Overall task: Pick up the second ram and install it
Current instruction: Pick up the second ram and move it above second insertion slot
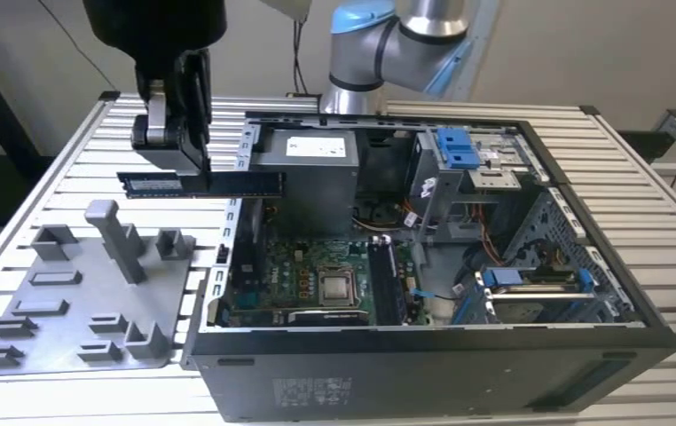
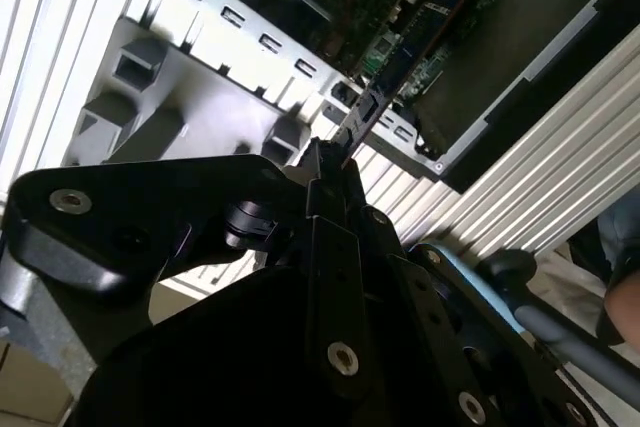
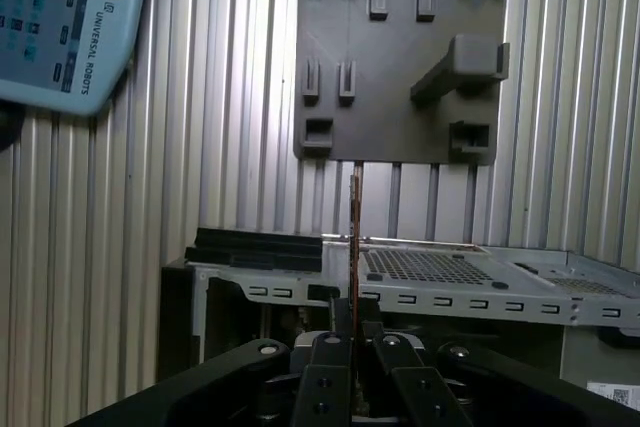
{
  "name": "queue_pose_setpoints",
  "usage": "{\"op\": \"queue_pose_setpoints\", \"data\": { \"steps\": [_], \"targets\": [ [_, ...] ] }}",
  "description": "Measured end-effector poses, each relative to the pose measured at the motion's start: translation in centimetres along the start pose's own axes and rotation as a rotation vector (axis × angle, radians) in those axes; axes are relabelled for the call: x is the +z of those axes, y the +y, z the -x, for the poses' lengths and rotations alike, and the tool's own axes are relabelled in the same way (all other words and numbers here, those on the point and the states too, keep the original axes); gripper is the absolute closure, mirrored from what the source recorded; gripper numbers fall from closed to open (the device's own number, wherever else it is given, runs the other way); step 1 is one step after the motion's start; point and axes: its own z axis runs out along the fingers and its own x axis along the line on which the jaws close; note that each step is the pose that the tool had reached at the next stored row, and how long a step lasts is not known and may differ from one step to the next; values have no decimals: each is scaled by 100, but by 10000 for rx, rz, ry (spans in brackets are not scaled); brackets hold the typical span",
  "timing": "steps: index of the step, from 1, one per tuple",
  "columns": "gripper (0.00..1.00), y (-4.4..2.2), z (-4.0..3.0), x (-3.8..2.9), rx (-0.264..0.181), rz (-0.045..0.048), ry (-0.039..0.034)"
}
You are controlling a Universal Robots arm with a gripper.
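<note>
Claw (image 1: 186, 169) pinches the second ram (image 1: 243, 183), long, dark, flat, level.

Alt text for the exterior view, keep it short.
The gripper holds the second ram level in the air, jaws shut on it, by the open computer case's wall on the exterior view's left. A grey fixture plate lies on the slatted table beside the case; the motherboard shows inside it.

Open air surrounds the hand (image 1: 184, 169) and second ram (image 1: 202, 184) above the case wall (image 1: 247, 142), power supply (image 1: 314, 169) close beside.
</note>
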Motion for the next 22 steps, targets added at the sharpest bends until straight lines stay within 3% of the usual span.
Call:
{"op": "queue_pose_setpoints", "data": {
  "steps": [16,22],
  "targets": [
    [86,-298,-13,-9,0,0,0],
    [86,-462,-20,-12,0,0,0]
  ]
}}
